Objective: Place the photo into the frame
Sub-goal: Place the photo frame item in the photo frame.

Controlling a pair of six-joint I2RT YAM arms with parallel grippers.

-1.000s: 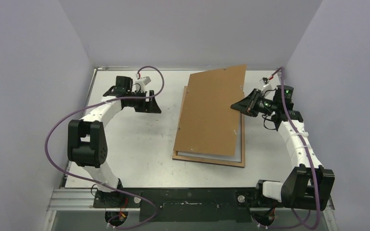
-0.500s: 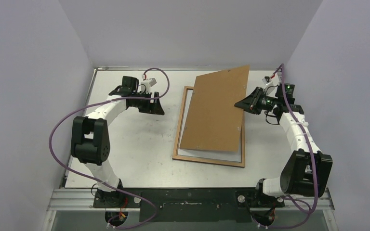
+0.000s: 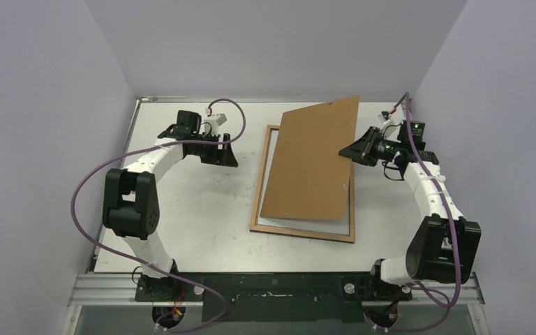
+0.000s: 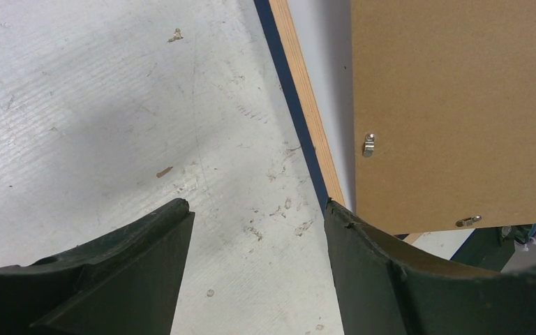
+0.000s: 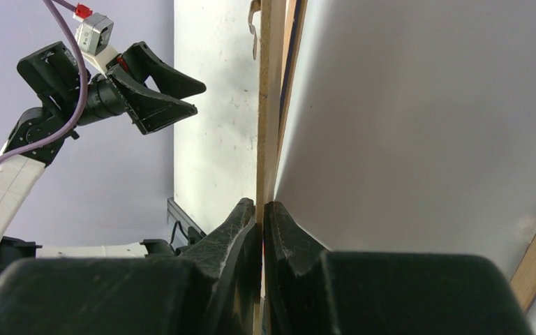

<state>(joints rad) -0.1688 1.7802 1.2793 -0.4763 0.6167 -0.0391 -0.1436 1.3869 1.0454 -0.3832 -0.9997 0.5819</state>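
Observation:
The frame (image 3: 260, 183) lies flat on the table, wood-brown side up; its blue outer edge shows in the left wrist view (image 4: 289, 105). A smooth white sheet (image 5: 426, 125) fills its opening, seemingly the photo's plain back; no printed side shows. My right gripper (image 3: 349, 151) is shut on the right edge of the brown backing board (image 3: 314, 160) and holds it tilted above the frame. The jaws pinch the board's thin edge (image 5: 266, 105) in the right wrist view (image 5: 260, 206). My left gripper (image 3: 232, 151) is open and empty, low over the table just left of the frame (image 4: 255, 209).
Small metal clips (image 4: 368, 144) sit on the board's upper face. Grey walls enclose the table on three sides, close behind the right arm. Bare scratched tabletop (image 3: 202, 209) lies left of the frame. A metal rail (image 3: 279, 286) runs along the near edge.
Over the last second the right gripper lowered the board's right edge and shifted the board right and back, uncovering the frame's left rail. The left gripper moved slightly right. Little moved in the last half-second.

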